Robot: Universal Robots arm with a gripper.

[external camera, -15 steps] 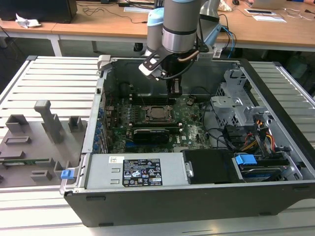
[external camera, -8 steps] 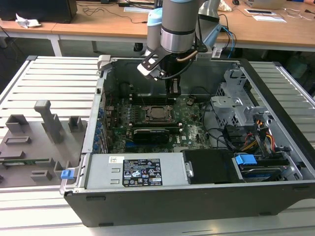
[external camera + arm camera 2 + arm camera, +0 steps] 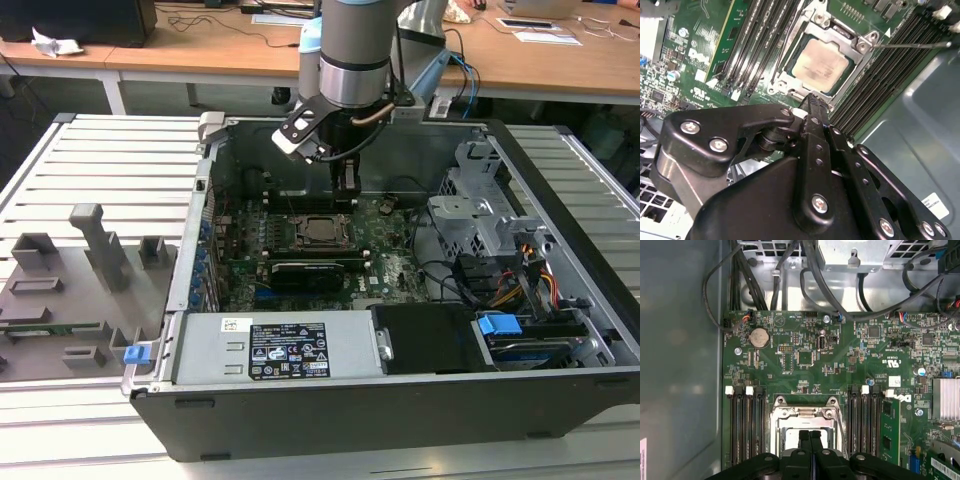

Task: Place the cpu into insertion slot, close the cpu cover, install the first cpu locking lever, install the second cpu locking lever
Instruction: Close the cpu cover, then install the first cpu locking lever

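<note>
The cpu (image 3: 820,66), a dull silver square, lies seated in the insertion slot (image 3: 781,82) on the green board. The silver cpu cover (image 3: 860,48) lies flat around it, its window showing the chip. A thin locking lever (image 3: 912,45) sticks out from the socket's corner over the memory slots. Another thin lever (image 3: 786,50) runs along the opposite side of the socket. My gripper (image 3: 813,98) is shut and empty, its black tip just beside the socket's edge. In the exterior view the gripper (image 3: 347,187) hangs just behind the socket (image 3: 321,230). The first wrist view shows its fingertips (image 3: 810,435) over the cover (image 3: 802,413).
Black memory slots (image 3: 747,425) flank the socket on both sides. A long black card (image 3: 315,272) lies in front of it, and a grey power supply (image 3: 280,350) fills the case front. A drive cage (image 3: 480,215) with cables stands at the exterior view's right. A grey fixture tray (image 3: 70,290) sits outside.
</note>
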